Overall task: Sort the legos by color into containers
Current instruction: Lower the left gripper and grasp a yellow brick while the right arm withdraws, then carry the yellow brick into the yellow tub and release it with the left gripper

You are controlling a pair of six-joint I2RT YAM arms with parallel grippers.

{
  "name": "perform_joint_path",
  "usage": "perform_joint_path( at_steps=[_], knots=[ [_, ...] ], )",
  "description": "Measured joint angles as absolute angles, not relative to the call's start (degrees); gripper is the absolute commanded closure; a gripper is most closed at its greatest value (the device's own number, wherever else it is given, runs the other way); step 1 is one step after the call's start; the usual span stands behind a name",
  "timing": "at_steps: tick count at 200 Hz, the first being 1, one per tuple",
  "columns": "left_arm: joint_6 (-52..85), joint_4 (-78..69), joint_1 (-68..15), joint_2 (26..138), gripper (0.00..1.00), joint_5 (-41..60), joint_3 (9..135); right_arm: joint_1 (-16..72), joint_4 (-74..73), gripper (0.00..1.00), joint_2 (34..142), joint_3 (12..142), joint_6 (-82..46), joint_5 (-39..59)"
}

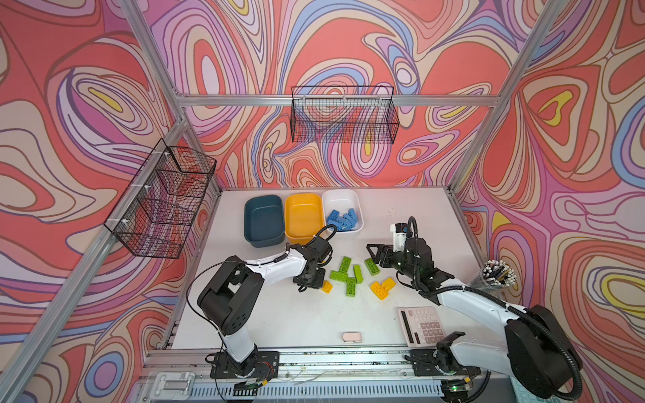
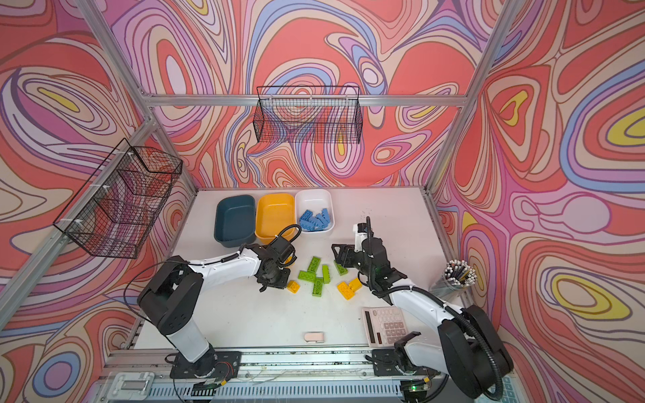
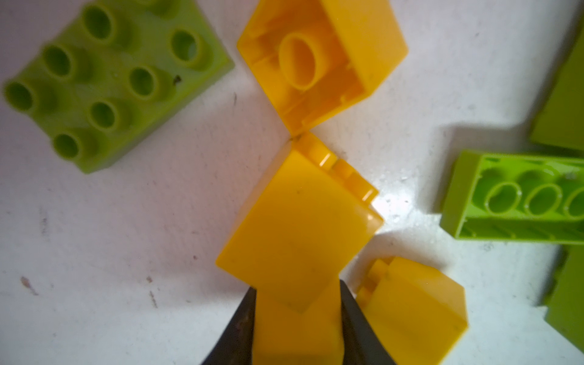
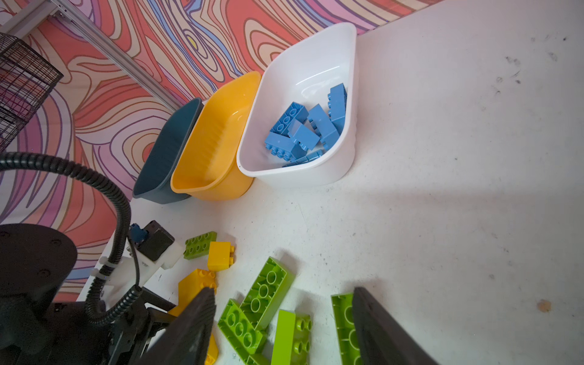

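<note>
My left gripper [image 3: 297, 286] is clamped on a yellow brick [image 3: 297, 227] in the middle of the bench [image 1: 279, 314], with one jaw pressed against each side of it, as the left wrist view shows. A second yellow brick [image 3: 319, 63], lying hollow side up, touches one of its corners. A third yellow brick [image 3: 414, 309] sits just beside one jaw, so I judge a straight lift is needed to avoid dragging them along. My right gripper [image 1: 375, 256] hangs released, jaws apart and holding nothing, over the green bricks [image 1: 345, 275] scattered mid-bench. Along the far edge stand three tubs side by side. The teal tub [image 1: 263, 219] and yellow tub [image 1: 303, 216] both look empty, and the white tub [image 1: 340, 202] holds the blue bricks [image 1: 343, 219]. These bricks should be light, stiff, hollow plastic with slick flat walls. I would pinch them across two opposite flat sides, not across the studs. The held one seems taken near a corner, so it may swivel.
</note>
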State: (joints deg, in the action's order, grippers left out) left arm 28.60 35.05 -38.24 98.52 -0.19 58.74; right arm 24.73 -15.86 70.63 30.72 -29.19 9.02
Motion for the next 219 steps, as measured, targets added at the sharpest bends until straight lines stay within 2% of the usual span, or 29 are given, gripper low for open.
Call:
perform_joint_path(
  at_steps=[62,109,166,219],
  knots=[
    [27.99,41.8,-37.67,91.37,0.63,0.08,67.2,24.73,-15.9,0.28,70.63,30.72,-29.21,9.13],
    [24.12,46.24,-30.22,91.02,0.63,1.06,80.88,24.73,-16.93,0.27,70.63,29.93,-29.28,10.02],
    [20.67,47.72,-20.05,104.64,0.63,2.98,97.82,24.8,-18.31,0.27,74.13,29.78,-29.67,11.31],
    [20.56,47.83,-16.05,120.18,0.62,4.69,111.31,24.8,-18.57,0.27,74.81,29.78,-29.67,11.44]
  ],
)
